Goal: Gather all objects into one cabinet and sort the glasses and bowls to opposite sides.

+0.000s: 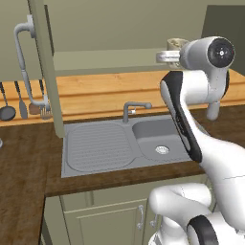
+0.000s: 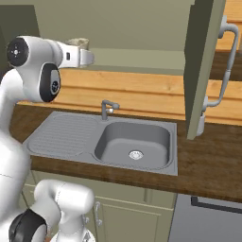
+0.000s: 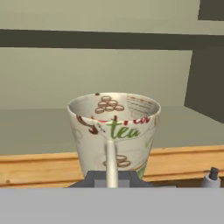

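My gripper point(image 3: 110, 146) is shut on the handle of a cream cup point(image 3: 113, 129) printed with "tea", one of the glasses. The handle runs up the cup's near side. The cup point(image 1: 175, 44) point(image 2: 79, 43) stays upright, held at the open front of the olive-green cabinet, just above its floor point(image 1: 105, 61) point(image 2: 142, 59). The gripper point(image 1: 168, 56) point(image 2: 88, 57) is stretched out level towards the cabinet. The cabinet door point(image 1: 48, 72) point(image 2: 201, 71) hangs open with its pale tube handle point(image 1: 21, 52) point(image 2: 228, 61). An inner shelf point(image 3: 109, 39) crosses above the cup. The bowls are out of view.
Below the cabinet lie a wooden counter point(image 1: 95, 91), a grey sink point(image 1: 160, 139) point(image 2: 134, 142) with drainboard and a faucet point(image 1: 129, 110) point(image 2: 106, 108). Utensils point(image 1: 14, 103) hang at the left wall. Low cabinets point(image 1: 105, 220) stand under the counter.
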Motion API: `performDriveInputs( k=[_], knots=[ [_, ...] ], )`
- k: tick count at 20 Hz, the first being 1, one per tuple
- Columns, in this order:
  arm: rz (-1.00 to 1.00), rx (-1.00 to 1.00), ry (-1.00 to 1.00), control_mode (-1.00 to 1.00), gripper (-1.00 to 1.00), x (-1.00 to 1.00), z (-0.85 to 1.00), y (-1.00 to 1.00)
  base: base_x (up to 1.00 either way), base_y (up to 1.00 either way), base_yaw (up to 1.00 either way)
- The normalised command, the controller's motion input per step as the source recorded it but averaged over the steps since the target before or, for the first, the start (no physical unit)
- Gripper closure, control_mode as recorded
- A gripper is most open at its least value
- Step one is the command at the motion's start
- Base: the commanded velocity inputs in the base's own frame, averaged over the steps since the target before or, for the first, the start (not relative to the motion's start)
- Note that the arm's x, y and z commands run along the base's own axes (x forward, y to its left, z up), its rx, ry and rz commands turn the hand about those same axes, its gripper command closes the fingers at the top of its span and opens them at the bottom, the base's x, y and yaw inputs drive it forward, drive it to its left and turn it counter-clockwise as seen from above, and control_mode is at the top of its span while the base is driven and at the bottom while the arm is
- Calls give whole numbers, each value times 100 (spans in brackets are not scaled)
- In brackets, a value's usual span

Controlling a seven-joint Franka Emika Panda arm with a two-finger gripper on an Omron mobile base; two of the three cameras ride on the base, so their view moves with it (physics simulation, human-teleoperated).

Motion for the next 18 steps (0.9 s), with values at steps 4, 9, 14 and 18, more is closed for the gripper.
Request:
performDriveInputs(
  k=[4, 9, 14, 18],
  knots=[
    [0, -4, 17, -100, 100, -96, -5, 0, 0, 0, 0],
    [0, -1, 4, -100, 100, -85, 0, 0, 0, 0, 0],
    [0, 0, -1, -100, 100, -86, -10, 0, 0, 0, 0],
    [6, 0, -1, -100, 100, -42, -5, 7, 0, 0, 0]
  ],
)
